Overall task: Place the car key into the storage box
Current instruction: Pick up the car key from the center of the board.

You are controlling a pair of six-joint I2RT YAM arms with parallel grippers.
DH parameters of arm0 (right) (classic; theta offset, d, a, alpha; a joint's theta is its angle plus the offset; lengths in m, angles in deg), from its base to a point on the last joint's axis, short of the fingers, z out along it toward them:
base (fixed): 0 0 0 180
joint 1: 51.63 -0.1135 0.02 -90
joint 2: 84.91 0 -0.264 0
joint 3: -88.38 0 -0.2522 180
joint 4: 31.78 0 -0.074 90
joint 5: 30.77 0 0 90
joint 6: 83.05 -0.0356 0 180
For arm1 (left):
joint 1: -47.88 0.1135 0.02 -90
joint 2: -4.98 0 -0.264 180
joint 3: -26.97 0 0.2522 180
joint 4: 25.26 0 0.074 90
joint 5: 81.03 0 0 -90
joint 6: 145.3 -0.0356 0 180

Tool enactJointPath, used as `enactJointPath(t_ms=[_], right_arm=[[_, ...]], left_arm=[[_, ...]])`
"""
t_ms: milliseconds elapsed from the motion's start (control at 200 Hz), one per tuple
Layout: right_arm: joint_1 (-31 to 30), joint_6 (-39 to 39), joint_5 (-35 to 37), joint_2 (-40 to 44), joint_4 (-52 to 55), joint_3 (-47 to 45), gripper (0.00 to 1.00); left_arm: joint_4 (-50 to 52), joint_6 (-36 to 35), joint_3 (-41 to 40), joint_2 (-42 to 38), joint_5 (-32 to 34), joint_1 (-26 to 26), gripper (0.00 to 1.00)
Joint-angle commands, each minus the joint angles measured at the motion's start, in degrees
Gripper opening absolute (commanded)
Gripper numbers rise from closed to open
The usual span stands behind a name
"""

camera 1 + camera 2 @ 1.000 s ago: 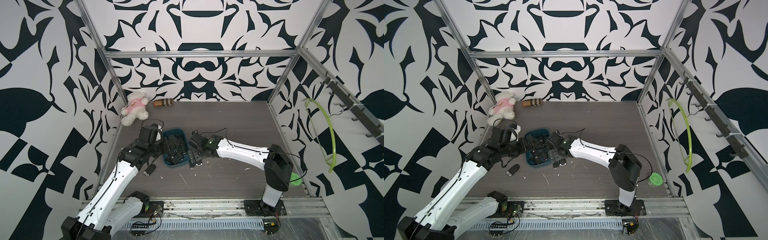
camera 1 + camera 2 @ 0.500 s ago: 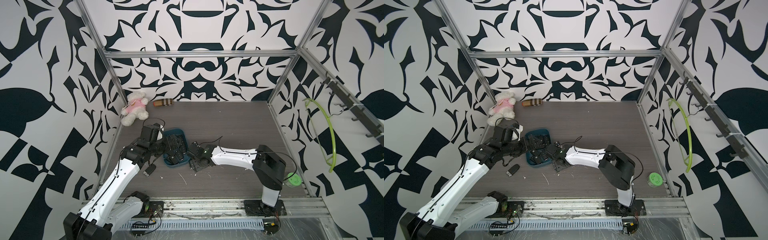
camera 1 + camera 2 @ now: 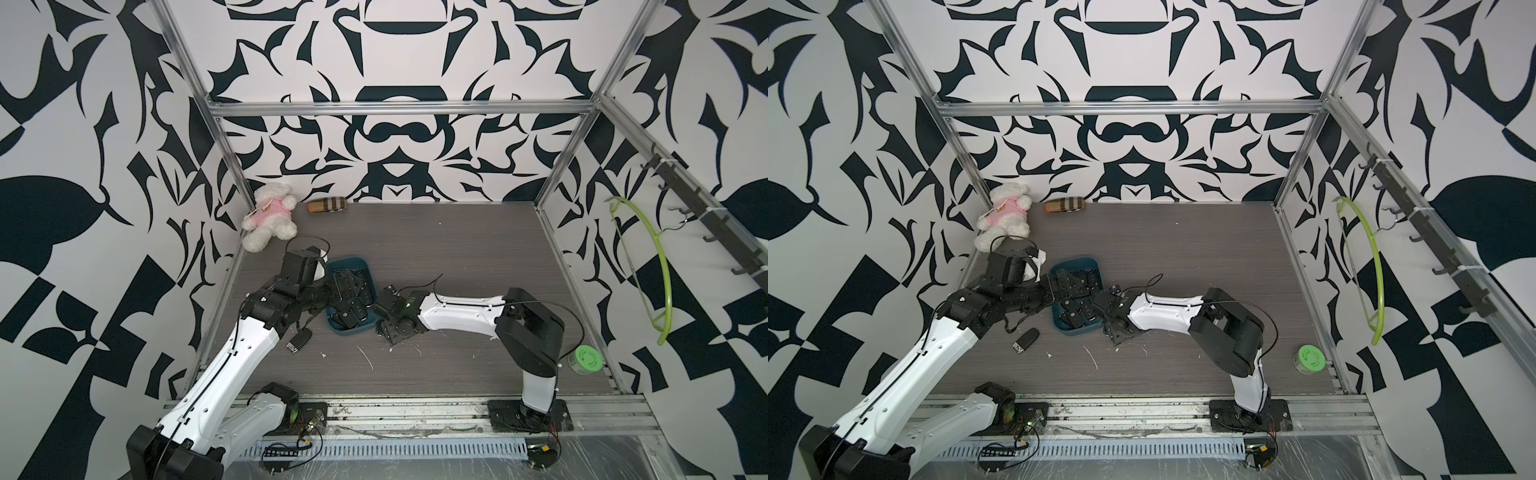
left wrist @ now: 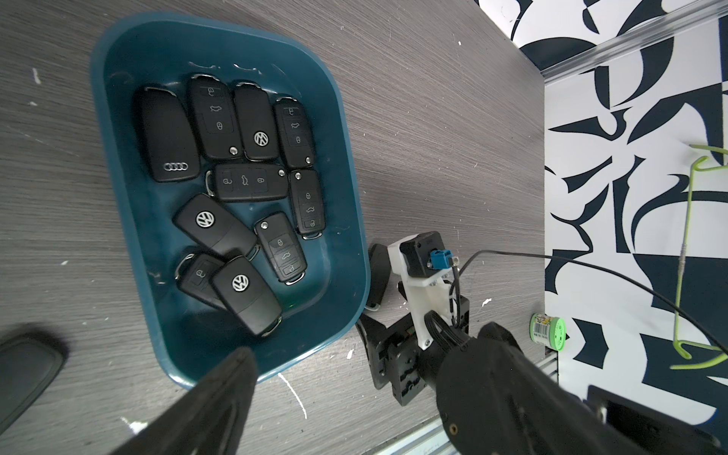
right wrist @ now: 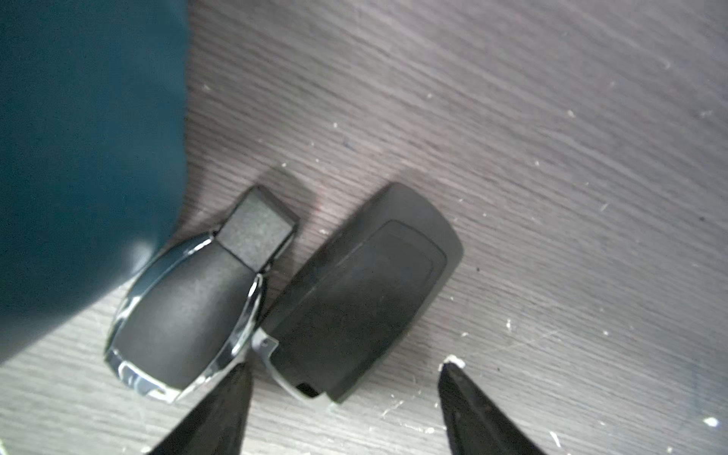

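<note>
Your right gripper [image 5: 340, 370] is standing spread, pinching nothing, the matte car key [image 5: 356, 291] lying just ahead with its near end between the jaws — long axis slanting away from the tool — and the storage box [image 5: 78, 157] sitting off to one side past a chrome-trimmed key [image 5: 185, 311].

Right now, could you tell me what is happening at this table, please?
The right fingers are down at the wood-grain table, open, either side of a matte black car key fob lying just outside the dark teal plastic storage box; nothing is gripped yet. A chrome-edged black fob lies beside it. The left fingers hover open above the box, which holds several black fobs.
</note>
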Motion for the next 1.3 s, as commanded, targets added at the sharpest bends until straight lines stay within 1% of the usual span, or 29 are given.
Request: enactJointPath(t_ms=[0,180,355,630,660,690,735,975,995,1035,1095,1175,1220,1295], right_arm=[[1.39,-0.65,0.29,0.01,0.00,0.18,0.75],[2.85,-1.56,-1.07,-1.46,-0.81,2.61,0.75],[3.53,-2.76,-0.63,-4.05,0.80,5.46,0.75],[5.56,-4.78,-1.13,-4.79,0.04,7.46,0.76],[5.59,-4.79,-1.07,-5.02,0.22,8.02,0.74],[5.55,-4.79,-1.09,-5.17,0.31,8.43,0.70],[5.54,-4.74,-1.09,-5.27,0.65,8.73,0.66],[5.25,-5.37,-0.71,-4.78,3.09,7.85,0.64],[5.15,-5.42,-0.49,-4.74,3.36,7.92,0.62],[4.92,-5.48,-0.26,-4.60,3.67,7.93,0.60],[4.58,-5.55,0.14,-4.40,4.21,7.97,0.52],[3.98,-5.40,1.09,-4.13,4.88,8.08,0.50],[3.83,-5.42,1.60,-4.04,5.28,8.18,0.46],[3.83,-5.30,1.89,-3.50,5.51,8.29,0.45]], left_arm=[[-0.12,-0.84,-0.13,0.22,-0.19,0.11,0.99],[0.03,-0.90,-0.30,-0.03,-0.09,0.11,0.99],[0.27,-0.83,-0.30,-0.30,0.10,0.11,0.99],[-0.01,-0.71,-0.57,-0.22,0.03,0.11,0.99],[0.01,-0.74,-0.49,-0.13,0.01,0.11,0.99],[-0.11,-0.75,-0.48,-0.13,-0.09,0.11,0.99],[0.00,-0.68,-0.39,-0.13,-0.07,0.11,0.99],[-0.22,-0.56,-0.92,-0.50,0.28,0.12,0.99],[-0.31,-0.50,-0.92,-0.50,0.17,0.17,0.99],[-0.33,-0.51,-0.85,-0.32,0.21,0.11,0.99],[-0.36,-0.50,-0.76,-0.22,0.18,0.12,0.99],[-0.50,-0.51,-0.65,-0.13,0.13,0.11,0.99],[-0.44,-0.52,-0.70,-0.13,0.11,0.12,0.99],[-0.46,-0.51,-0.59,-0.04,0.11,0.11,0.99]])
